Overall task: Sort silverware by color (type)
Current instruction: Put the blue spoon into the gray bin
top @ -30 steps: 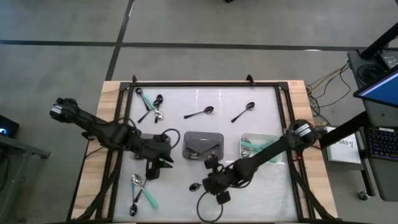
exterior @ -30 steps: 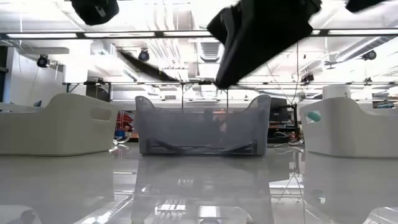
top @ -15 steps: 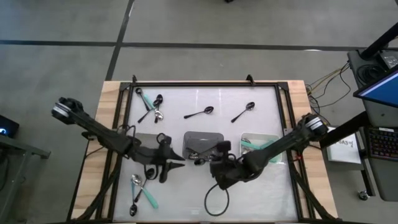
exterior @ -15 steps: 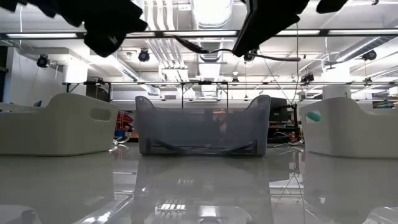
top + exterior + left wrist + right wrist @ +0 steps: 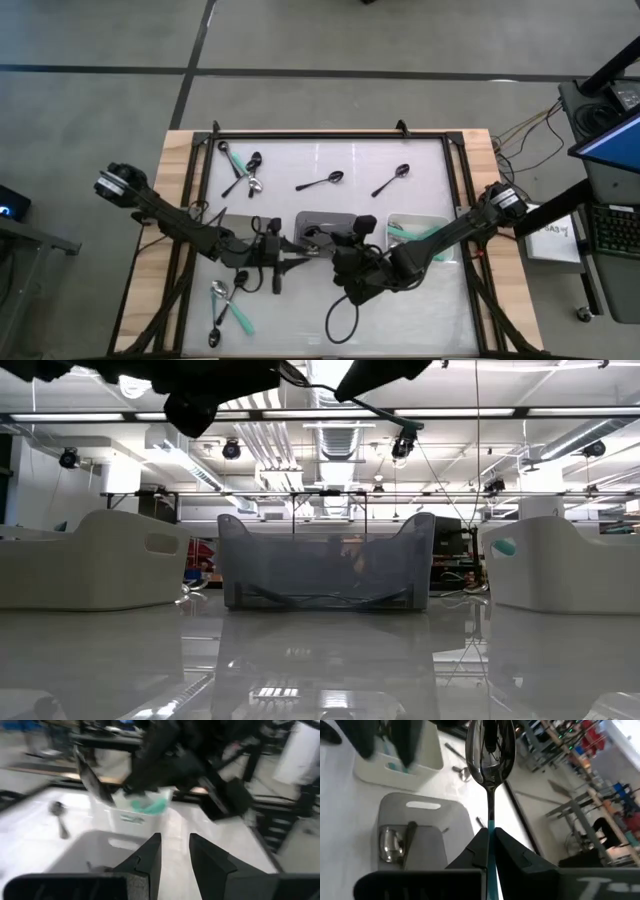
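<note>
Since a second ago, both arms have swung toward the middle of the bench [image 5: 300, 150]. The left gripper [image 5: 174, 839] has slid rightward, and the right gripper [image 5: 490, 833] has come away from the near edge up to the grey tray [image 5: 330, 218].

On your far left, a mint spoon [image 5: 228, 155], a black spoon [image 5: 245, 170] and a small silver one [image 5: 255, 184] lie bunched by the far-left corner. Toward the near left, another silver spoon [image 5: 218, 292], a mint one [image 5: 238, 316] and a black one [image 5: 215, 335] lie close together.

The left arm reaches in over the left white tray [image 5: 95, 560]. Its jaws stand a little apart with nothing between them, pointing toward the grey tray from just left of it.

At the centre, the right gripper's jaws are shut on the handle of a mint spoon [image 5: 490, 750], bowl pointing away from the wrist, held above the grey tray, which already has silverware in it.

Two more black spoons [image 5: 322, 182] [image 5: 392, 180] lie on the far side of the bench, beyond the trays.

On your right, the right white tray [image 5: 436, 222] holds mint spoons [image 5: 405, 236].
</note>
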Robot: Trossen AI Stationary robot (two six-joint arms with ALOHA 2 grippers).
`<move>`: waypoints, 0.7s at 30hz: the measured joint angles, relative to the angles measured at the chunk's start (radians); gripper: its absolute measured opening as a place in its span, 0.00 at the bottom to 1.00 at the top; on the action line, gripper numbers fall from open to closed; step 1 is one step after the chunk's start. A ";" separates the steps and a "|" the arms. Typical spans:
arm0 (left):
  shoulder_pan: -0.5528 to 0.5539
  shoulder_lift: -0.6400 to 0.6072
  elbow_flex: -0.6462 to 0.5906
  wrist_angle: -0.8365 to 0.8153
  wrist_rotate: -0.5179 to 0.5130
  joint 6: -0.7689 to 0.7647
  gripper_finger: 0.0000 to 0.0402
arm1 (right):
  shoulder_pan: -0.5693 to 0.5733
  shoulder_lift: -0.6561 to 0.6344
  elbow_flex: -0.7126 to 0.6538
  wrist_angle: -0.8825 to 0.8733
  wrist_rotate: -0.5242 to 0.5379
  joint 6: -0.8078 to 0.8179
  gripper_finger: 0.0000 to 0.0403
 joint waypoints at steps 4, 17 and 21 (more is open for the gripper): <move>-0.003 0.056 0.075 0.001 -0.223 0.046 0.21 | 0.000 0.013 0.000 0.061 0.025 -0.045 0.02; -0.011 0.129 0.189 -0.007 -0.479 0.150 0.21 | 0.009 0.020 0.000 0.072 0.119 -0.074 0.02; -0.011 0.120 0.189 0.004 -0.481 0.158 0.21 | 0.014 0.032 0.000 0.076 0.126 -0.078 0.02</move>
